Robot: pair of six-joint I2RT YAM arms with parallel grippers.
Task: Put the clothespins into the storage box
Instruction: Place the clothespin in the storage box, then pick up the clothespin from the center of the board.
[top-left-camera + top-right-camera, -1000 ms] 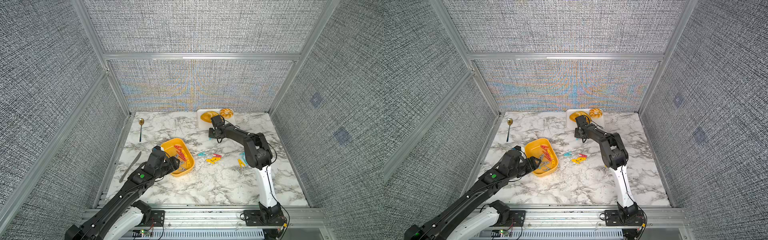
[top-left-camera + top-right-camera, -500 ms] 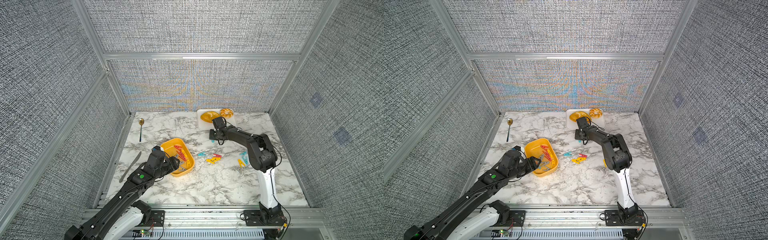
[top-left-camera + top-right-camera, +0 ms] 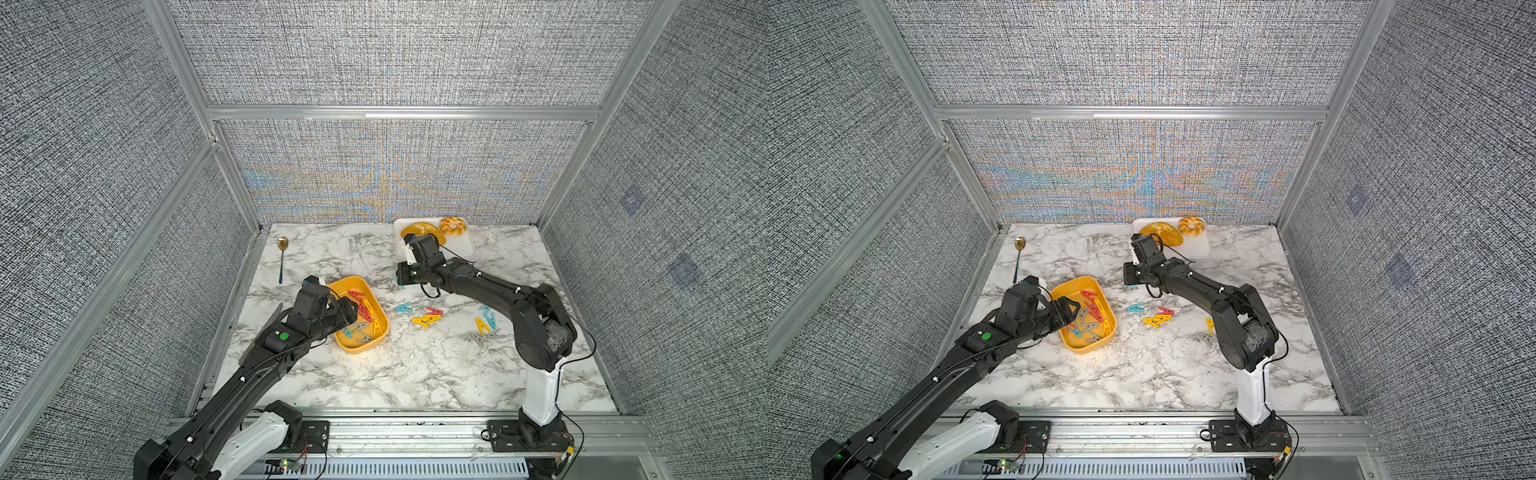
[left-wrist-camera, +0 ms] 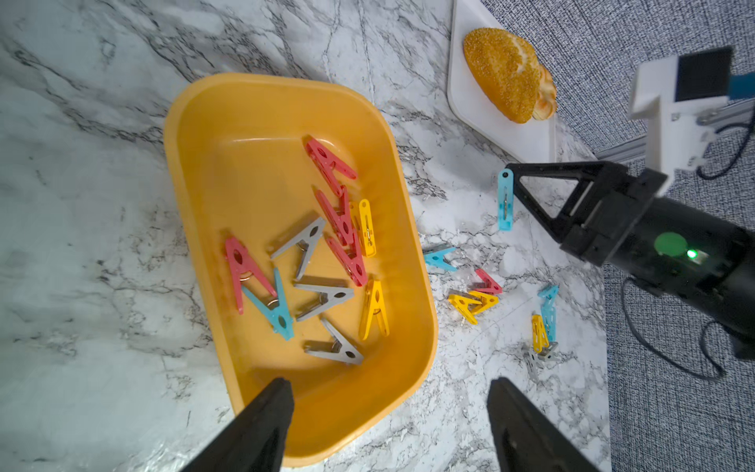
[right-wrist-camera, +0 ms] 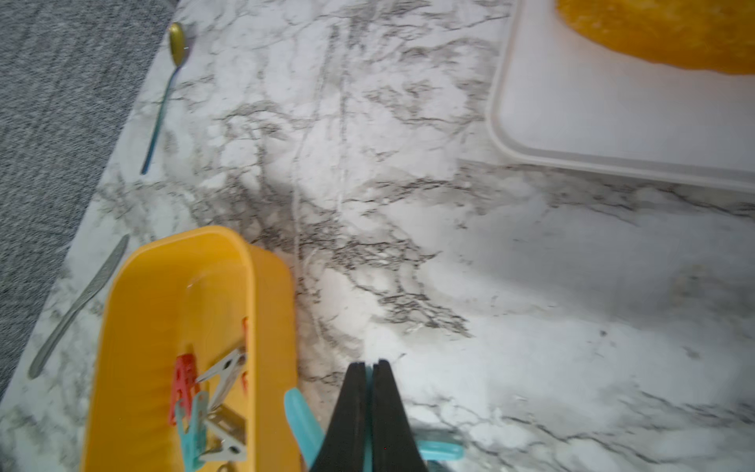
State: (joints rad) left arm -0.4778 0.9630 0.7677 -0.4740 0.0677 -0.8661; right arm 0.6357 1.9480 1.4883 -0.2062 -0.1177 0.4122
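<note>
The yellow-orange storage box (image 3: 357, 347) (image 3: 1077, 349) (image 4: 175, 163) (image 5: 269, 306) sits left of centre and holds several clothespins (image 4: 322, 261) in red, grey, teal and yellow. More clothespins lie loose on the marble to its right: a teal one (image 3: 404, 308), a red and yellow cluster (image 3: 428, 318) (image 3: 1158, 318) and a yellow, teal and grey group (image 3: 484, 326) (image 4: 543, 327). My right gripper (image 3: 400, 284) (image 3: 1129, 284) (image 5: 369, 363) is shut on a teal clothespin (image 4: 505, 200) (image 5: 302, 421) well above the marble, beyond the box's far right corner. My left gripper (image 3: 349, 309) (image 3: 1069, 307) (image 4: 388, 384) hangs open and empty over the box's near left rim.
A white tray (image 3: 465, 249) (image 5: 613, 135) with bread stands at the back, just behind the right wrist. A spoon (image 3: 282, 257) (image 5: 167, 94) lies at the back left. A grey knife (image 5: 81, 302) lies left of the box, partly under the left arm.
The right gripper's jaws have closed on the teal clothespin, and its wrist has risen and moved left toward the box. The left arm has hardly moved.
</note>
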